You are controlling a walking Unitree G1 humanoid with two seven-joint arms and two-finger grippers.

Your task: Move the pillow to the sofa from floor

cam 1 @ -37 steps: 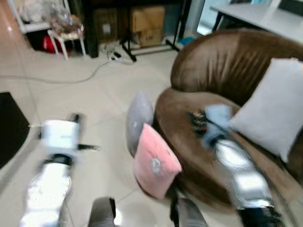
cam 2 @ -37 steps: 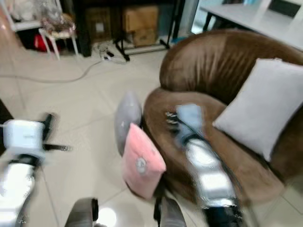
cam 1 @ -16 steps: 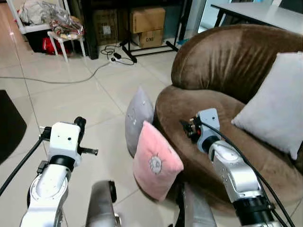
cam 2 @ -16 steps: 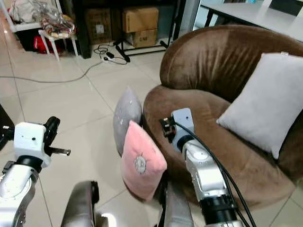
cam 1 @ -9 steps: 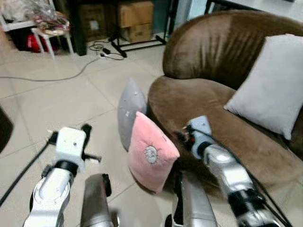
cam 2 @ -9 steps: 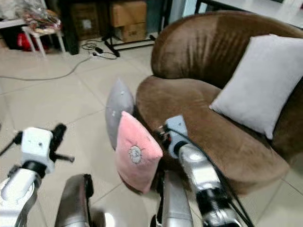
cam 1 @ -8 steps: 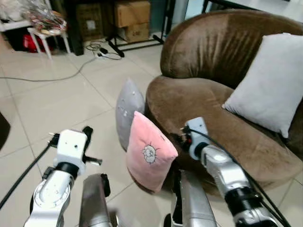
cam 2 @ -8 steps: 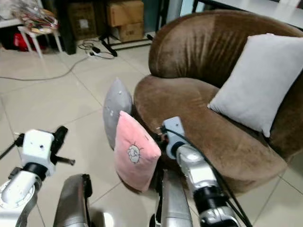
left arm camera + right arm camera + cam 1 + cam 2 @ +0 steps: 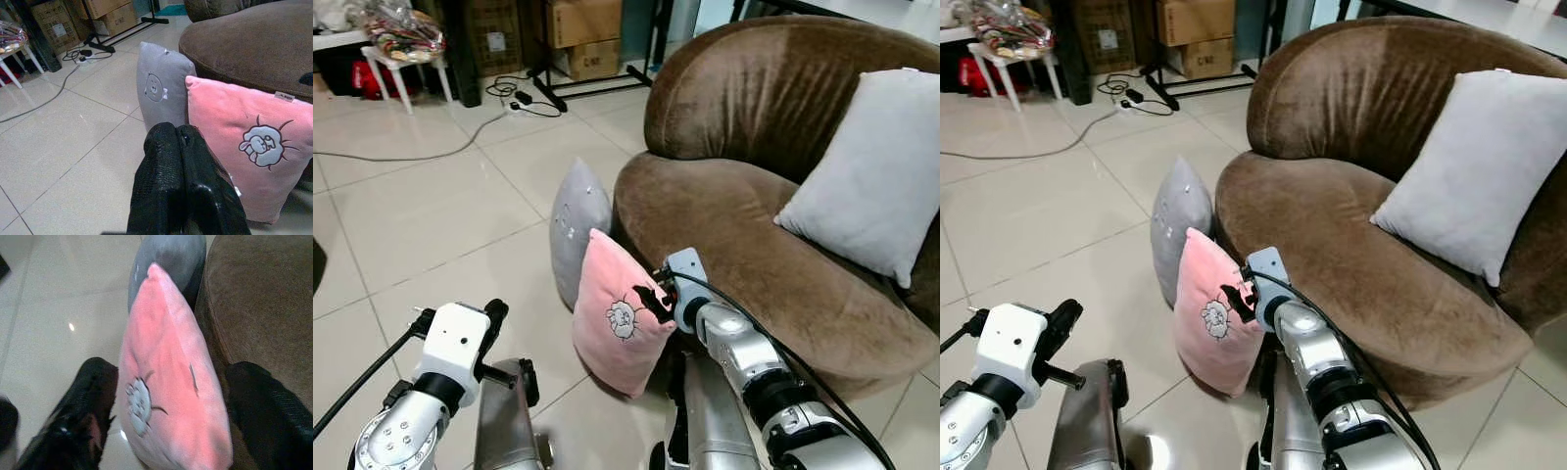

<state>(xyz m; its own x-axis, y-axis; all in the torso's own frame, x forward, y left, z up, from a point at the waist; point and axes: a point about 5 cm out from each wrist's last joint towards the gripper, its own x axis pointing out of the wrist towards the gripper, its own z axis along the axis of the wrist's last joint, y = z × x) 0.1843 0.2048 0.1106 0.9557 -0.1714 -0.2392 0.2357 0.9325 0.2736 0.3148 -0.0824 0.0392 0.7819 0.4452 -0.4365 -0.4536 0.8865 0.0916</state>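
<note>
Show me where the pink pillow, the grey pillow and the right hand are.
pink pillow [image 9: 612, 323]: left eye view, its printed face.
grey pillow [image 9: 576, 220]: left eye view, its front.
right hand [image 9: 161, 401]: right wrist view, midway between fingertips.

A pale tiled floor is seen, on which a pink pillow and a grey pillow stand on edge against the brown sofa. A white cushion is propped on the sofa's seat. Cables, what may be a power strip, and cardboard boxes lie on the floor farther back.
</note>
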